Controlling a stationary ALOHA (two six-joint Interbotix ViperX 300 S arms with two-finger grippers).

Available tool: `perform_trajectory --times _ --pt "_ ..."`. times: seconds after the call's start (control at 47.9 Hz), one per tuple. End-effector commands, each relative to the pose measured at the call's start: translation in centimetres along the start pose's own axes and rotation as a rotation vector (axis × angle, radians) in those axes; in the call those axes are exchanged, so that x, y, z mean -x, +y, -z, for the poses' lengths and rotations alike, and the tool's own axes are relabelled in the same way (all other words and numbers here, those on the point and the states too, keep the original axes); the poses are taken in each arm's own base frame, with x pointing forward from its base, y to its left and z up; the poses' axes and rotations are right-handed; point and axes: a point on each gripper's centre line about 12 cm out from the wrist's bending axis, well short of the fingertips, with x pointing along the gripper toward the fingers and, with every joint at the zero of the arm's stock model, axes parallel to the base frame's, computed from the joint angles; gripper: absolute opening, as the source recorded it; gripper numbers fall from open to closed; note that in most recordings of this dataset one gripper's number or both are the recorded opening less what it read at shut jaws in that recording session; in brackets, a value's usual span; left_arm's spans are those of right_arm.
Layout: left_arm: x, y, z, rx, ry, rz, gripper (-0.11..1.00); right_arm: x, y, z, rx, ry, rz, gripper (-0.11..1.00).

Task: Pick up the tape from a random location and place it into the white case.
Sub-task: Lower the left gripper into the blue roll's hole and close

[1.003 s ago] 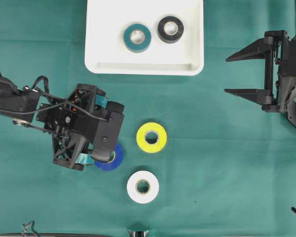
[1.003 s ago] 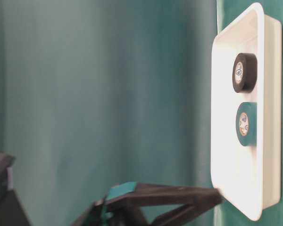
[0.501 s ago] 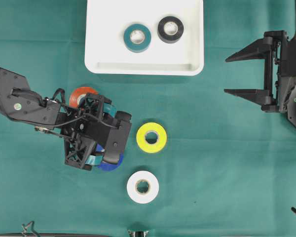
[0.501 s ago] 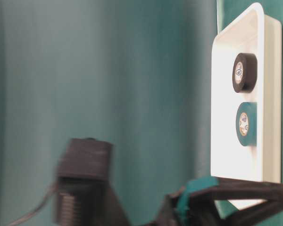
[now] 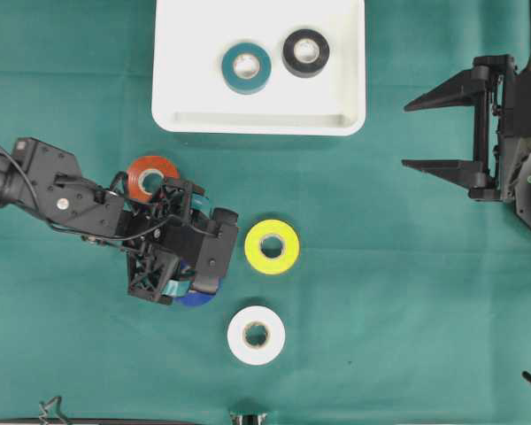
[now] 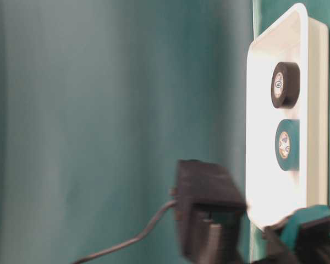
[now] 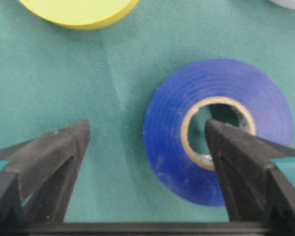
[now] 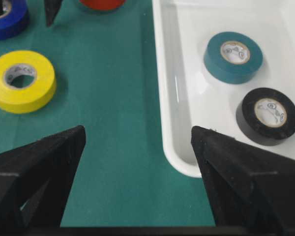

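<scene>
worktop (image 5: 398,292), covered in green cloth, seen from overhead, left to right:

left black robot arm (image 5: 44,181), reaching in from the left edge, cables along it.

orange-red roll of tape (image 5: 150,175), flat on the cloth, just behind the left arm's wrist, partly covered by it.

left pincer (image 7: 146,142), spread wide, pointing down over the blue roll of tape (image 7: 217,128). in the left wrist view one finger tip inside the roll's cardboard core, the other out on the cloth to the roll's left; roll wall between them, not clamped. roll flat on the cloth; overhead only a blue edge visible under the pincer.

white roll of tape (image 5: 256,335), flat, near the bottom edge, just right of and below the blue roll.

yellow roll of tape (image 5: 272,246), flat, between the white roll and the tray, just right of the left pincer, apart from it.

large shallow white rectangular plastic case (image 5: 186,80) with rounded corners and raised rim, top middle. inside: teal roll of tape (image 5: 246,67) and, to its right, black roll of tape (image 5: 305,52), both flat, close together, not touching.

right pincer (image 5: 425,133), at the right edge, spread wide, nothing between its fingers, well apart from every roll, pointing left toward the case.
</scene>
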Motion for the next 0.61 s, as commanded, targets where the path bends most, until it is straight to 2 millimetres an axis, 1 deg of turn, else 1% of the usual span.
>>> perform_trajectory --times 0.0,0.084,0.251,0.313,0.355,0.397,0.439,0.585 --pt "-0.2 0.1 -0.4 -0.005 -0.012 -0.002 0.98 0.0 0.1 -1.2 0.002 -0.032 -0.005 0.87" --pt "-0.6 0.0 -0.1 -0.004 0.002 -0.001 0.98 0.0 0.1 -1.2 0.0 -0.032 -0.005 0.87" --pt "-0.6 0.1 -0.1 -0.005 0.002 -0.001 0.98 0.0 0.2 -1.2 0.002 -0.029 -0.006 0.87" --pt "-0.5 0.1 -0.1 -0.005 0.003 -0.001 0.96 0.0 0.1 -1.2 0.0 -0.027 -0.004 0.87" --pt "-0.5 0.1 -0.1 -0.005 0.003 -0.001 0.93 0.0 0.1 -1.2 0.0 -0.029 -0.005 0.87" --pt "-0.4 0.0 -0.2 -0.004 0.0 -0.001 0.87 0.0 0.1 -1.2 0.0 -0.027 -0.004 0.87" --pt "-0.3 0.0 -0.4 -0.003 -0.005 -0.001 0.78 0.0 0.1 -1.2 0.002 -0.027 -0.004 0.87" --pt "0.5 0.1 -1.2 -0.002 -0.034 -0.002 0.38 0.0 0.1 -1.2 0.0 -0.027 -0.005 0.87"
